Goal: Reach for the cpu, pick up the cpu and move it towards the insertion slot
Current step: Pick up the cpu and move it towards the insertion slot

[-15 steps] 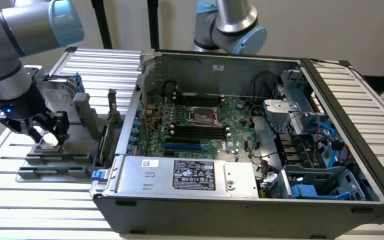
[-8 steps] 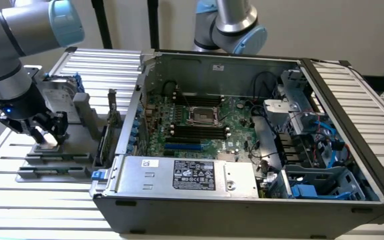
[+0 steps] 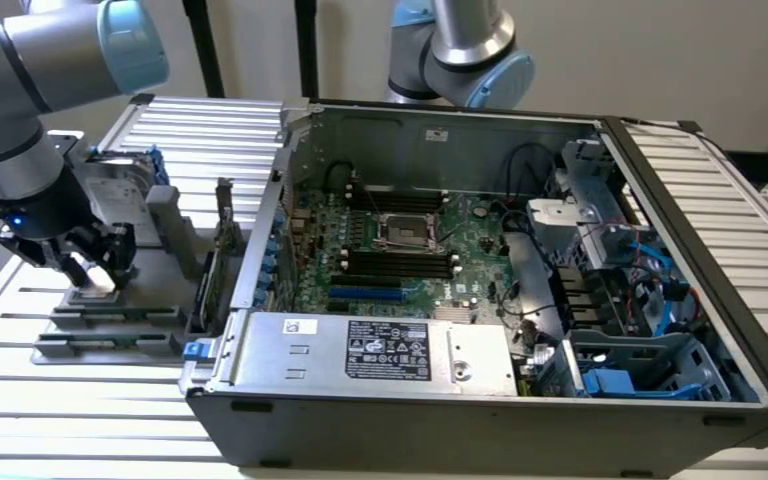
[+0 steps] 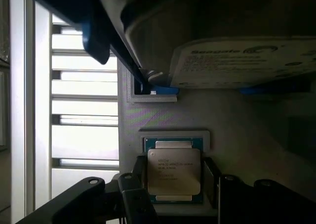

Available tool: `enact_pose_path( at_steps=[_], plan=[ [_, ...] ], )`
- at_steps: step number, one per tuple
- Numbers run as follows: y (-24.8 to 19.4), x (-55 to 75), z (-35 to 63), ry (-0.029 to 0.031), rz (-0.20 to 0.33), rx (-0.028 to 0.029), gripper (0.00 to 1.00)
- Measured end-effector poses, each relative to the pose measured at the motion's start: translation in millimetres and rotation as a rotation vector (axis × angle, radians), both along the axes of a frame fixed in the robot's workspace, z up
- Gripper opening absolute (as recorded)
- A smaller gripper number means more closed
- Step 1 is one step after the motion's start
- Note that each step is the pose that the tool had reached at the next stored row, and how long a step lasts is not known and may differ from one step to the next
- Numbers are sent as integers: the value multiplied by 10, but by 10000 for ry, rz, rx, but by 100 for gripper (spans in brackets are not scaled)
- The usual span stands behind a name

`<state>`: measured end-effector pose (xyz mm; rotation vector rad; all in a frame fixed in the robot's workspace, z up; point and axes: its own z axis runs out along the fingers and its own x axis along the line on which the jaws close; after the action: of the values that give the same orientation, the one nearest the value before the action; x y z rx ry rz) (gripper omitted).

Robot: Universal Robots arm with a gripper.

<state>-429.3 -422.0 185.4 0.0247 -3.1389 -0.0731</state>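
cpu (image 4: 174, 170) | lying in grey holder (image 4: 237, 125) | fingers (image 4: 212, 184) clamped against its two opposite edges

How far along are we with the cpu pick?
Reach looks done: the gripper is down over the cpu. In hand: the pick; the cpu lies in its grey holder, not lifted. Left: carrying it to the insertion slot in the open case.

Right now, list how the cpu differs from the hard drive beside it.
Pose: the cpu lies flat in its grey holder; the hard drive stands upright in a blue frame.
Size: the cpu is far smaller than the hard drive.
Look: the cpu has a green rim; the hard drive is white-labelled.
Both sit outside the computer case.
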Motion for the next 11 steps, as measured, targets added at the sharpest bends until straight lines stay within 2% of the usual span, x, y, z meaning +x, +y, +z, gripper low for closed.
enact_pose_path(
  at_steps=[2, 11],
  plan=[
    [0, 0, 47, 1, 0, 0, 55],
    [-6, 0, 459, 2, 4, -1, 55]
  ],
)
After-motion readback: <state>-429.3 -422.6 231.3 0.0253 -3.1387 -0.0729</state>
